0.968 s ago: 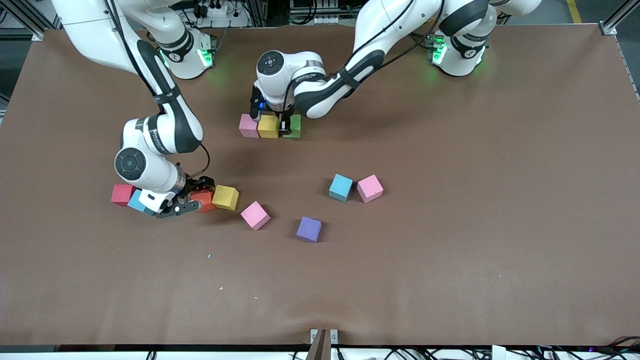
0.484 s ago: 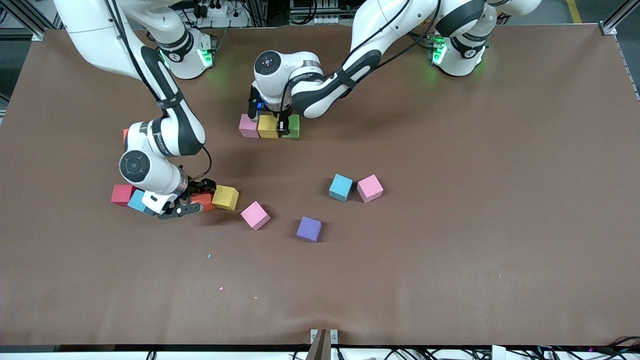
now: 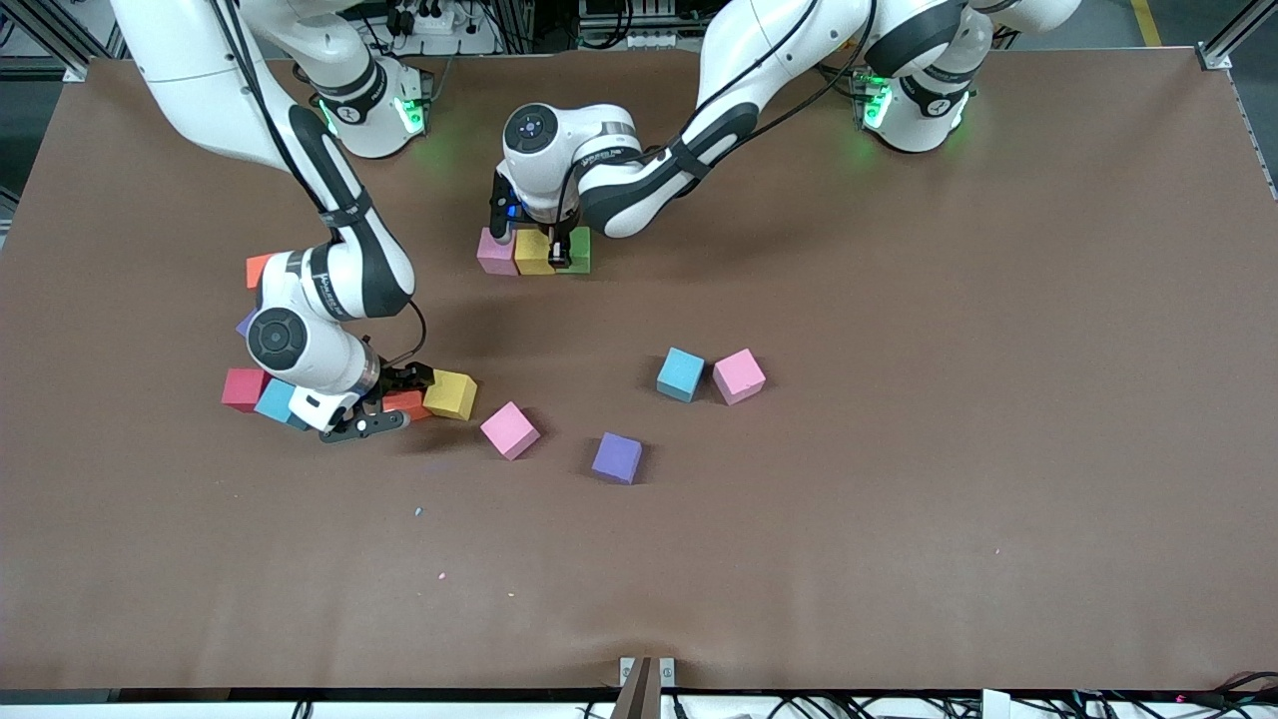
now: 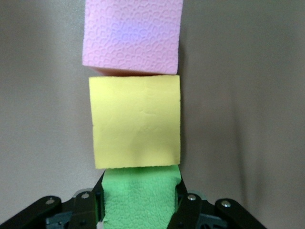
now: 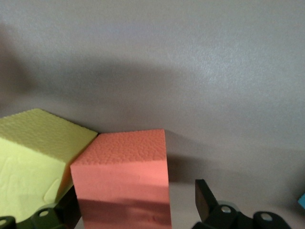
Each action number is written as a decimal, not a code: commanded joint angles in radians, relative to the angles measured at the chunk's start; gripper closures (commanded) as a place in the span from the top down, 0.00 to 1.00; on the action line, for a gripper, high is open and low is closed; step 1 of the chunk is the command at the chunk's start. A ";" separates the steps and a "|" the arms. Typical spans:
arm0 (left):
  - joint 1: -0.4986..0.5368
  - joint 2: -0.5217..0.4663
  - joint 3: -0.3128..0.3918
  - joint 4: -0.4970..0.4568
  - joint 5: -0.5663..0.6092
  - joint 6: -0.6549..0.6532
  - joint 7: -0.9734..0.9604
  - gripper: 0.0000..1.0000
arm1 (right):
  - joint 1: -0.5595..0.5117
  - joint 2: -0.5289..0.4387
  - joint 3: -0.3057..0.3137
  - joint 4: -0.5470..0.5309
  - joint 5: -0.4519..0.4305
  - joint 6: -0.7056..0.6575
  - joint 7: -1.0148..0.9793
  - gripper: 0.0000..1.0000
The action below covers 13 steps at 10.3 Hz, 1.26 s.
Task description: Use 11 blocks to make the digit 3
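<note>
First row of the 3 going down, second cube being lined up

Front view: left gripper (image 3: 555,250) clamps the green foam cube (image 3: 580,251) against the yellow foam cube (image 3: 534,252) and pink foam cube (image 3: 495,251), presumably to square the row; left wrist view: fingers (image 4: 183,202) pinch green's sides, arm pointing down; right wrist view: right gripper (image 5: 133,210) straddles the orange foam cube (image 5: 126,179), jaws wide, nothing grasped yet.

Thirteen blocks (image 3: 617,457), one green block (image 3: 581,250) among them, two robot arms (image 3: 344,270), one table (image 3: 899,499)
</note>
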 commanded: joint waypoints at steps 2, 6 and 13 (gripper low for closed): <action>-0.031 0.015 0.032 0.029 -0.039 -0.010 0.015 0.00 | 0.002 0.038 0.002 0.054 0.017 -0.005 0.006 1.00; -0.045 0.016 0.046 0.029 -0.034 0.000 0.001 0.00 | -0.001 0.026 0.005 0.055 0.019 -0.019 0.009 0.00; -0.040 -0.029 0.047 0.029 -0.052 -0.010 -0.008 1.00 | 0.002 -0.158 0.005 0.011 0.017 -0.162 0.060 0.00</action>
